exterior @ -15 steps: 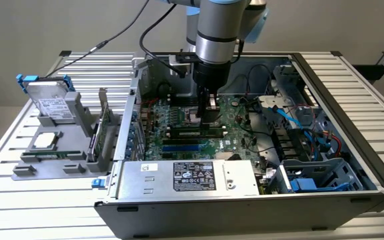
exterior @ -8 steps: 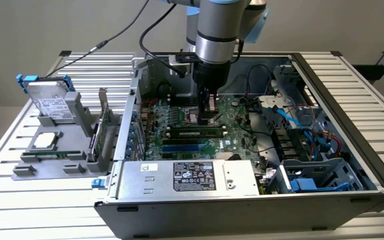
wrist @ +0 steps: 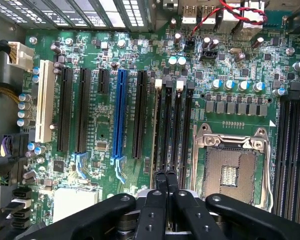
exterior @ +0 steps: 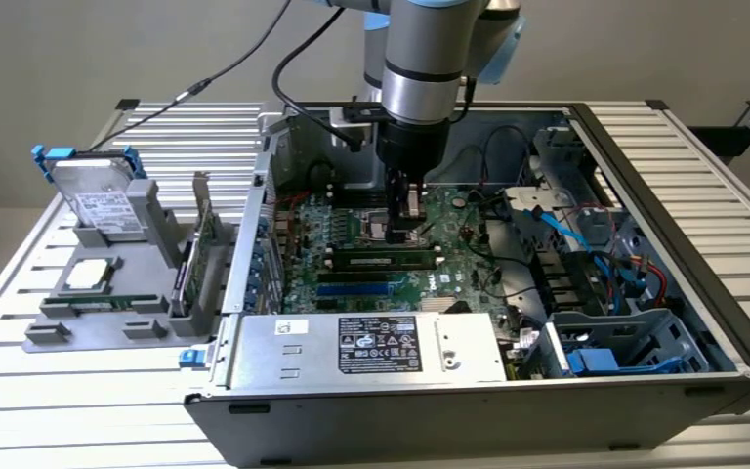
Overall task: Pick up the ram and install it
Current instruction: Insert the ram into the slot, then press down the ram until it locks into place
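Exterior view: we are seeing gripper [exterior: 405, 227] hanging over motherboard [exterior: 479, 220], centre frame; ram [exterior: 382, 260] seated just below it, long axis horizontal.

Wrist view: we are seeing gripper [wrist: 166, 176] clenched, nothing visibly held, tips over memory slots [wrist: 172, 125], lower centre.

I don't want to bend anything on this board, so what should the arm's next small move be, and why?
Probably a short, slow press straight down. The fingers are shut, with their tips over the memory slots beside the open processor socket. In the exterior view the ram already stands along a slot below the gripper. I cannot tell whether it is fully seated.
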